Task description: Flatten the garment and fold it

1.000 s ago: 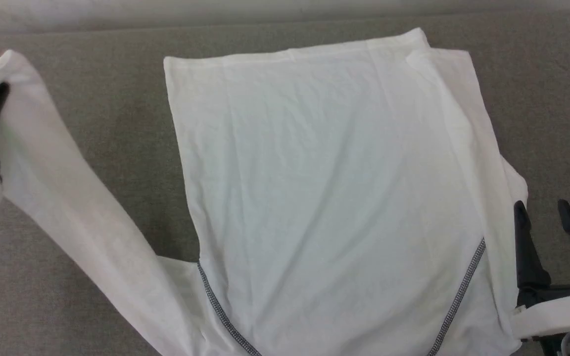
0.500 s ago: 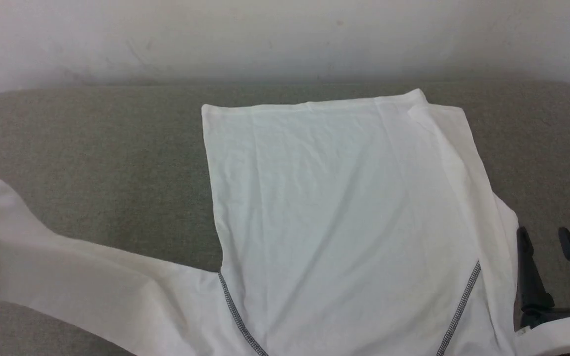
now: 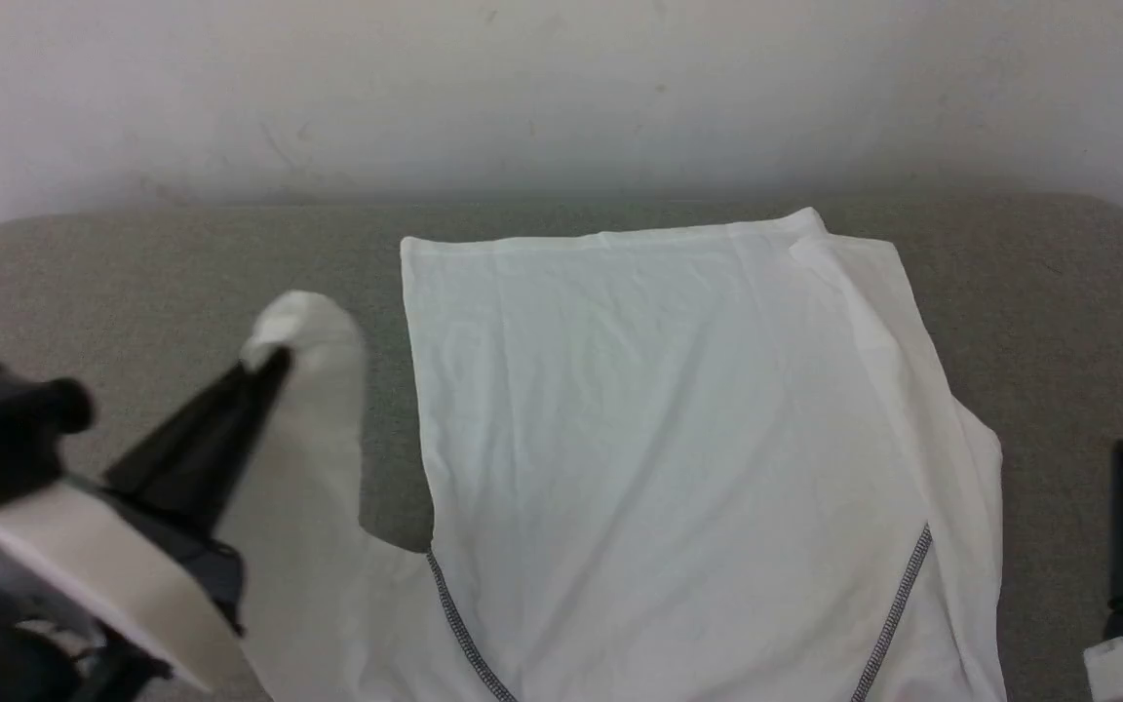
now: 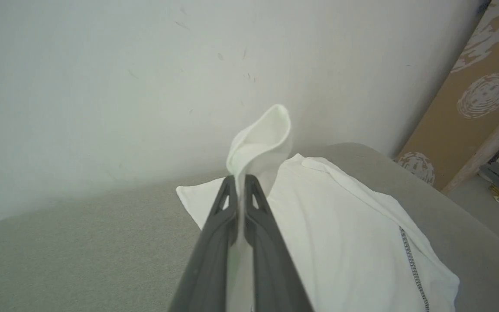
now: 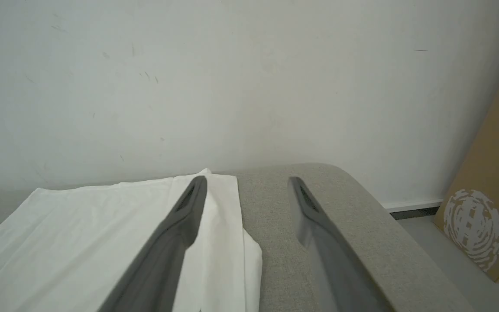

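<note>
The shirt lies flat on the grey cushion (hem at twelve o'clock); my left gripper clamps its sleeve, raised at nine o'clock; my right gripper hangs spread and empty at four o'clock.

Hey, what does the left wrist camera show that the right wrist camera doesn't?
Left wrist view: the left gripper shut on the garment at its sleeve end, held up off the surface, plus a line of grey stitching. Right wrist view: the right gripper, open and holding nothing. Both: the white garment spread on the grey cushion, the pale wall, and a patterned brown board at the right.
</note>
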Controlling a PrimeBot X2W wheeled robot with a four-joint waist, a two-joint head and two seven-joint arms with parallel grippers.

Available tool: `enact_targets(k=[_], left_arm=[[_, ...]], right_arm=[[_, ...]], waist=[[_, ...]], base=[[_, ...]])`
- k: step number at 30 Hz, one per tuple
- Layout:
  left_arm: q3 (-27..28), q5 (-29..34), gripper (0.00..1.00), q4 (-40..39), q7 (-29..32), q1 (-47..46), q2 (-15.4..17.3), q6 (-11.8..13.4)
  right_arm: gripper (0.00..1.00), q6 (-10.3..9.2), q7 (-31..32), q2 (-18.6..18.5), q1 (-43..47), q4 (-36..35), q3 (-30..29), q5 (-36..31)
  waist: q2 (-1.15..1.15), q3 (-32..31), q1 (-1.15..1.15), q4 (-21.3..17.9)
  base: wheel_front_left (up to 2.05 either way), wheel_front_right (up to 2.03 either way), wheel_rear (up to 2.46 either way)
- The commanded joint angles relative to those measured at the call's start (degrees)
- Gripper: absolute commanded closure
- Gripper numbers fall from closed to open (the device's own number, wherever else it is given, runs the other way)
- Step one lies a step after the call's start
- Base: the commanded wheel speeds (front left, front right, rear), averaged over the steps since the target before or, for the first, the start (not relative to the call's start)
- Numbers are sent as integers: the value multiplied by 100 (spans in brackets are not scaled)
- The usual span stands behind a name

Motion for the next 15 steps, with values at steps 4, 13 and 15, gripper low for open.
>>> enact_targets(k=[4, 13, 15], left_arm=[[-1251, 484, 100, 52, 599, -1091, -815, -94], [-3625, 1618, 100, 2329, 721, -2548, -3767, -315], [-3883, 1741, 100, 2901, 519, -2699, -4277, -401]], right_arm=[[0, -4, 25, 3, -110, -126, -278, -24], [0, -4, 175, 3, -112, -382, -647, -56], [0, -4, 199, 3, -145, -414, -631, -59]], waist=[[0, 29, 0, -107], [0, 222, 0, -226], [0, 305, 0, -286]], base=[[0, 0, 0], [0, 0, 0], [0, 0, 0]])
